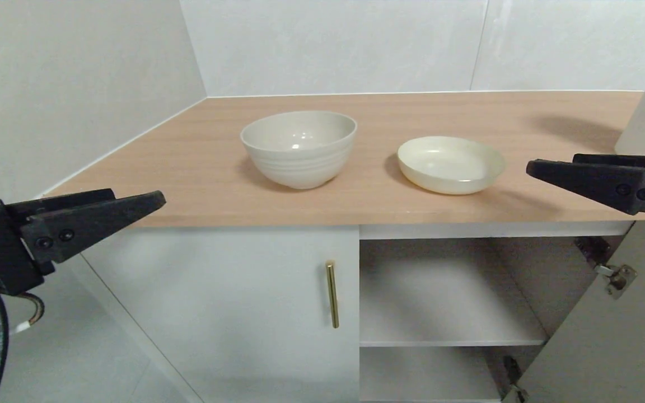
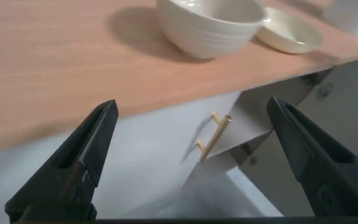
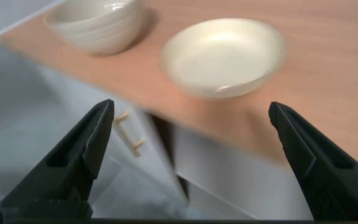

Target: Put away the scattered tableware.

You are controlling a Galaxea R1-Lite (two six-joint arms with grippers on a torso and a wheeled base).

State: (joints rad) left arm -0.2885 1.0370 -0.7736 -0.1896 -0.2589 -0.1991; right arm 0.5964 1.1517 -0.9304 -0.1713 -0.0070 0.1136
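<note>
In the head view, your bowl (image 1: 299, 146) and shallow dish (image 1: 450, 164) both stand on the counter (image 1: 188, 168), the bowl about mid-counter, the dish over the counter's right half and nearer its front edge; the two are apart, not touching. Under the counter's right half the cupboard door (image 1: 608, 336) hangs open and a bare shelf (image 1: 445, 313) shows; under its left half the other door (image 1: 216, 302) is shut, with its brass handle (image 1: 331, 294). The left gripper (image 1: 138, 197) hangs off the counter's front left, the right gripper (image 1: 552, 163) off its front right, neither touching any tableware.

In the left wrist view, the left gripper (image 2: 192, 102) has its fingers (image 2: 95, 146) wide apart and holds nothing; it sits below the counter's front edge, with the bowl (image 2: 210, 28) well up on the counter.

In the right wrist view, the right gripper (image 3: 191, 104) likewise has its fingers apart and empty, just off the counter's front edge, with the dish (image 3: 222, 56) on the counter in line between them.

You appear to be at the very start: nothing is grasped or stowed yet; the dish looks the likely first pick for the right arm. Your next move probably calls for taking its thin rim, one finger inside and one outside; then lower it to the shelf under the counter.
</note>
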